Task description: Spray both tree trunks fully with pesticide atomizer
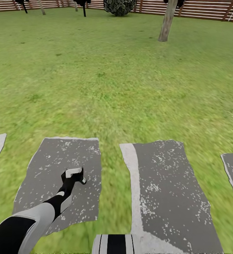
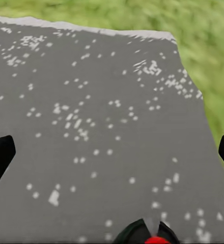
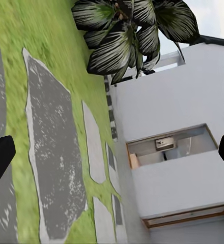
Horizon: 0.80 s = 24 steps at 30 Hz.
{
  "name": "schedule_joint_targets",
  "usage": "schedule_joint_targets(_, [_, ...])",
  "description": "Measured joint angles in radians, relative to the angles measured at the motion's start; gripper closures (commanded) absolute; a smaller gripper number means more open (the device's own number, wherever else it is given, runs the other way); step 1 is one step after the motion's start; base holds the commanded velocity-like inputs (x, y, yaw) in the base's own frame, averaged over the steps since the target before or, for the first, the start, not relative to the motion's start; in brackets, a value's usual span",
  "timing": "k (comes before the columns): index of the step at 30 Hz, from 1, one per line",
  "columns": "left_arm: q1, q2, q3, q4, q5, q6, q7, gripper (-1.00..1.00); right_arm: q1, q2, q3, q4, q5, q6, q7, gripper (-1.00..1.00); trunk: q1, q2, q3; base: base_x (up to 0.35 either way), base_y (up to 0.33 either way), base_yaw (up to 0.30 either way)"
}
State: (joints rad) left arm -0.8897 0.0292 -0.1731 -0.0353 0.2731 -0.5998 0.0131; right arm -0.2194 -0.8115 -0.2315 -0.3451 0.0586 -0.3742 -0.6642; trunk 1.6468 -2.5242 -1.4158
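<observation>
The pesticide atomizer's red and black top shows at the bottom edge of the left wrist view. One tree trunk (image 1: 167, 21), grey-brown and bare, rises from the lawn at the far right back. My left gripper (image 1: 75, 173) hangs low over a grey stepping stone (image 1: 60, 176) at the near left. In the left wrist view this gripper (image 2: 112, 152) is open, its black fingers (image 2: 0, 157) at the picture's sides with the speckled stone (image 2: 102, 127) and the atomizer's top between them. My right gripper (image 3: 112, 157) is open too, with nothing between its fingers (image 3: 0, 162), and faces a house wall.
Several grey stepping stones (image 1: 166, 190) lie across the near grass. A brown slat fence (image 1: 204, 8) bounds the lawn at the back, with a dark shrub (image 1: 119, 7) before it. A white house wall (image 3: 183, 142) and a palm-like plant (image 3: 132, 35) appear in the right wrist view.
</observation>
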Motion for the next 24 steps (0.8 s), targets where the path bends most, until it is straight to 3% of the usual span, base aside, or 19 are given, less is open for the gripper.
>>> schedule_joint_targets(8, [0.0, -0.001, -0.002, 0.0, 0.0, -0.001, -0.001, -1.0, 0.0, 0.0, 0.001, 0.0, 0.0, 0.0, 0.001, -1.0, 0.003, -0.001, -0.023, 0.0, 0.0, 0.0])
schedule_joint_targets(22, [0.0, -0.002, -0.002, 0.0, 0.0, -0.004, -0.001, -1.0, 0.0, 0.0, 0.001, 0.0, 0.0, 0.0, 0.002, -1.0, 0.004, -0.002, -0.035, 0.0, 0.0, 0.0])
schedule_joint_targets(24, [0.0, -0.003, -0.001, 0.0, 0.0, -0.039, -0.001, -1.0, 0.0, 0.0, 0.001, 0.0, 0.0, 0.0, 0.003, -1.0, 0.004, -0.002, -0.035, 0.0, 0.0, 0.0])
